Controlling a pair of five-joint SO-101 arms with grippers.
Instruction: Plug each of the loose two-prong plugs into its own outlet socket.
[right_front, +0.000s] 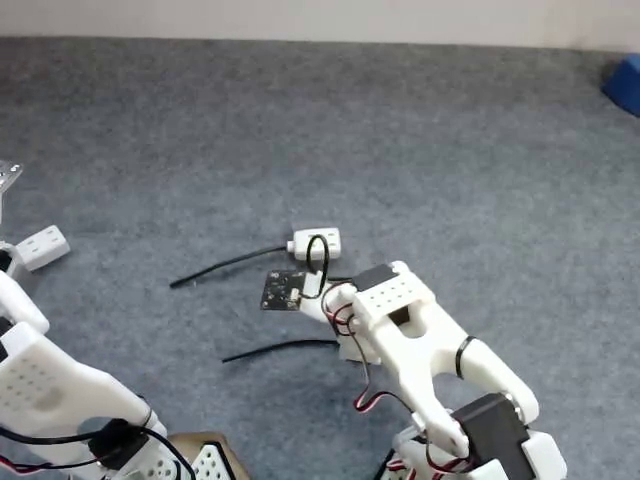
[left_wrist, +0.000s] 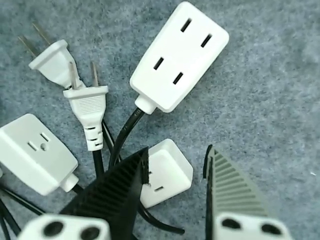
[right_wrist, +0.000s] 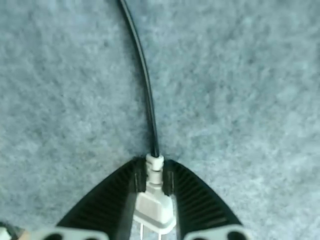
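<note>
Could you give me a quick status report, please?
Right end effector shut on plug. Left end effector open above small socket. Two loose plugs alongside, cords crossed.

nothing can be read anywhere. the white plug (right_wrist: 154, 210) and the outlet sockets (left_wrist: 177, 55) show only moulded ridges and slots, with no readable print. any marking on the small dark circuit board (right_front: 283, 290) is too small to make out.

Two loose white plugs (left_wrist: 89, 105) beside four-slot white socket (left_wrist: 179, 55), third plug (right_wrist: 154, 207) clamped in right claw (right_wrist: 154, 167)
</note>
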